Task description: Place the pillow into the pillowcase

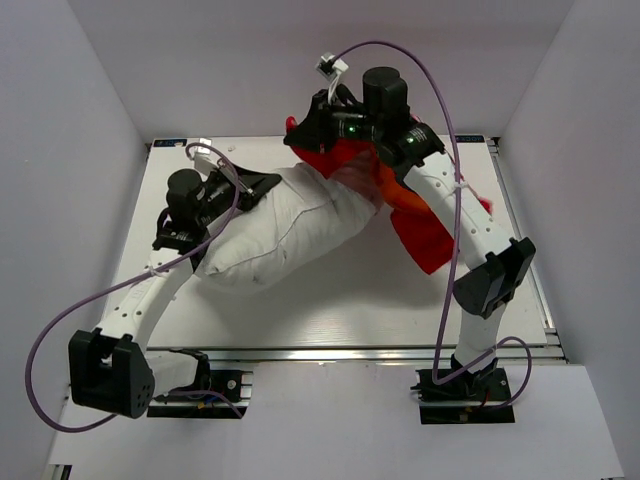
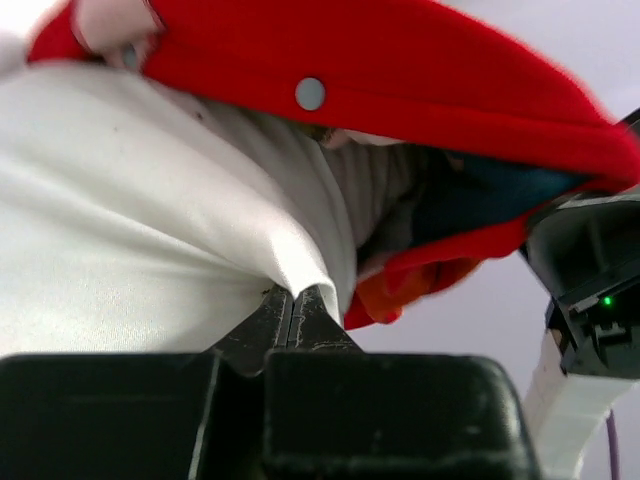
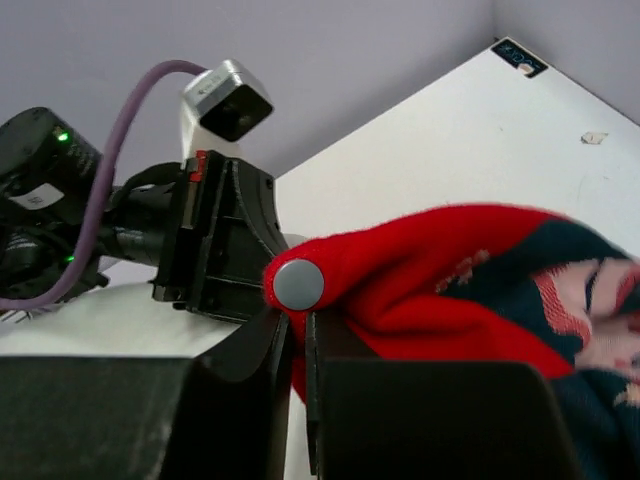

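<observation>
The pillow point(image 1: 285, 230) is held up above the left-centre of the worktop point(image 1: 340, 310). Its right end is sitting under the raised mouth of the pillowcase point(image 1: 420, 225), which is draping away toward the right side. The left claw point(image 2: 293, 300) is clamped together on a pinch of white pillow fabric. The right claw point(image 3: 300, 325) is pinching the red hem just beside a grey snap button point(image 3: 298, 284) and holding it above the pillow.

The step in hand looks like drawing the case's mouth over the pillow's end. Doing it well is likely calling for the right claw to be holding the hem high and taut while pulling leftward along the pillow. The left claw should be feeding the pillow rightward, high above the worktop. A sharp tug is risking the thin hem slipping free, and the puffy corner may be bunching at the mouth.
</observation>
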Robot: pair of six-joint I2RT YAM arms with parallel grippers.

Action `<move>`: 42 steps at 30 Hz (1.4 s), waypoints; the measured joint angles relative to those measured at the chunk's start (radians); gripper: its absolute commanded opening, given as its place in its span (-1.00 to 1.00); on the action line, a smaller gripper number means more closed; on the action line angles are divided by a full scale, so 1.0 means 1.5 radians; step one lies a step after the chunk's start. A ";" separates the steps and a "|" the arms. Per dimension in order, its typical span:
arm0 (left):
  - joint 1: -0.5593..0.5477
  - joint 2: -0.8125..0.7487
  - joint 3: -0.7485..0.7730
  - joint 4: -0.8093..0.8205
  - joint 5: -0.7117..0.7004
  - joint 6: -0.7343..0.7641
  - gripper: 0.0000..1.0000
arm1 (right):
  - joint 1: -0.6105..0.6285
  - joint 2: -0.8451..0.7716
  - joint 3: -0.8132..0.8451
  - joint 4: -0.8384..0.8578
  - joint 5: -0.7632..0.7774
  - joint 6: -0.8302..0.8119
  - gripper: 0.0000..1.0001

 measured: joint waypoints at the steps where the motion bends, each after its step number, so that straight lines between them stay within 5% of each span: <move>1: 0.001 -0.004 0.000 -0.005 -0.008 0.003 -1.00 | 0.001 0.000 -0.002 -0.012 0.004 0.004 -1.00; 9: 0.002 -0.010 -0.097 -0.111 -0.134 0.082 -0.97 | -0.037 0.059 -0.149 -0.062 0.050 0.005 -1.00; 13: -0.004 0.024 -0.073 -0.169 -0.172 0.139 -0.26 | -0.052 0.111 -0.176 -0.092 0.062 -0.001 -1.00; 18: -0.003 0.023 0.053 -0.264 -0.246 0.265 -0.03 | -0.041 0.098 -0.183 -0.093 0.065 -0.028 -1.00; 19: -0.002 0.017 0.080 -0.279 -0.257 0.294 0.15 | -0.040 0.094 -0.183 -0.094 0.067 -0.033 -1.00; 24: -0.027 -0.061 0.154 -0.331 -0.262 0.434 0.19 | -0.037 0.086 -0.177 -0.097 0.078 -0.054 -1.00; 29: -0.229 -0.118 0.190 -0.399 -0.276 0.567 0.26 | -0.037 0.095 -0.135 -0.112 0.090 -0.063 -1.00; 31: -0.340 -0.117 0.187 -0.429 -0.324 0.609 0.43 | -0.037 0.100 -0.116 -0.112 0.095 -0.065 -1.00; 35: -0.511 -0.071 0.171 -0.500 -0.459 0.669 0.45 | -0.037 0.100 -0.110 -0.112 0.097 -0.066 -1.00; 42: -0.594 0.079 0.119 -0.575 -0.717 0.731 0.62 | -0.037 0.100 -0.110 -0.117 0.098 -0.073 -1.00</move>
